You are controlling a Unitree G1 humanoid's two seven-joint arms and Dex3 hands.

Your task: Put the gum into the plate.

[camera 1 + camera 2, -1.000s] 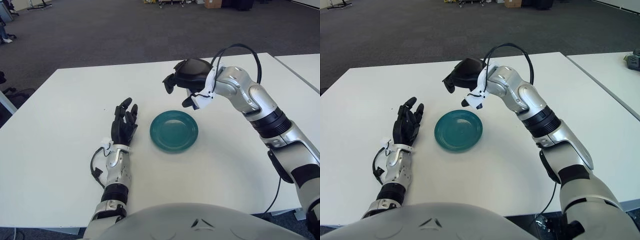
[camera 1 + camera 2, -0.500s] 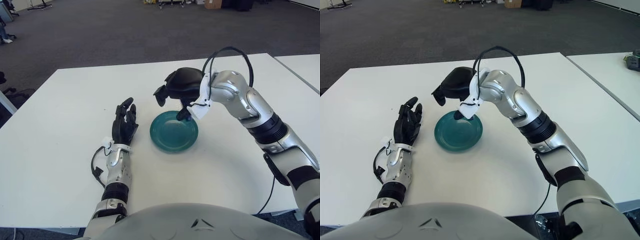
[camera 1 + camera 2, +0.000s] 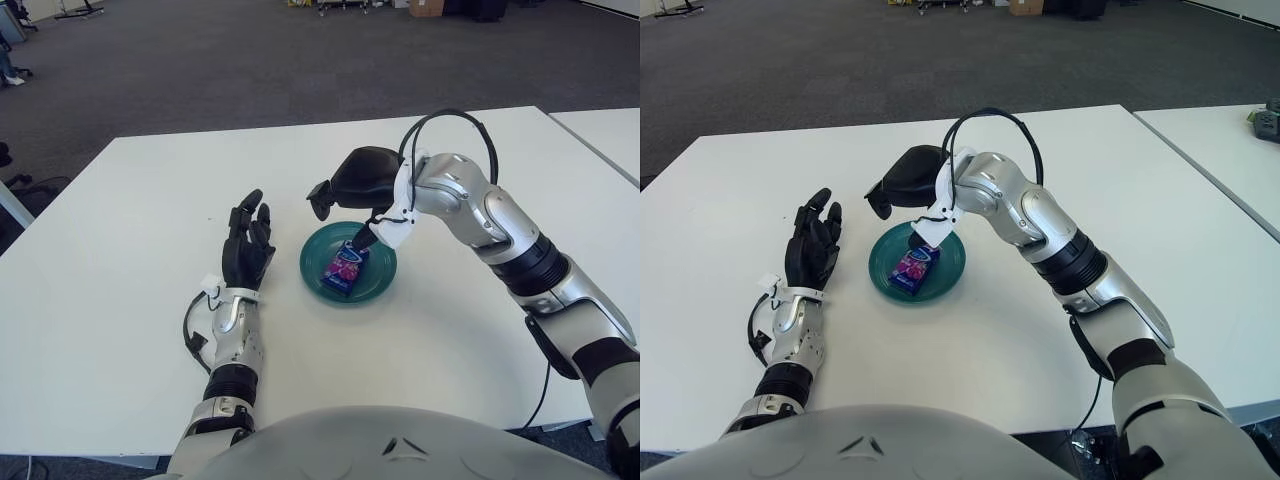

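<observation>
A teal plate [image 3: 312, 276] sits at the middle of the white table. The gum [image 3: 345, 268], a small blue and pink pack, lies flat inside it. My right hand [image 3: 342, 215] hovers just over the plate's far rim with its fingers spread. Its thumb tip is right at the far end of the gum, and no finger closes around the pack. My left hand [image 3: 248, 245] shows to the left of the plate, fingers stretched out and holding nothing.
The white table [image 3: 120, 300] stretches wide on both sides of the plate. A second white table [image 3: 610, 135] stands at the right, across a narrow gap. Dark carpet floor lies beyond the far edge.
My right hand came down and left from above the plate's far side to its rim. The gum, hidden in the hand before, now lies in the plate. The left hand stayed put.
</observation>
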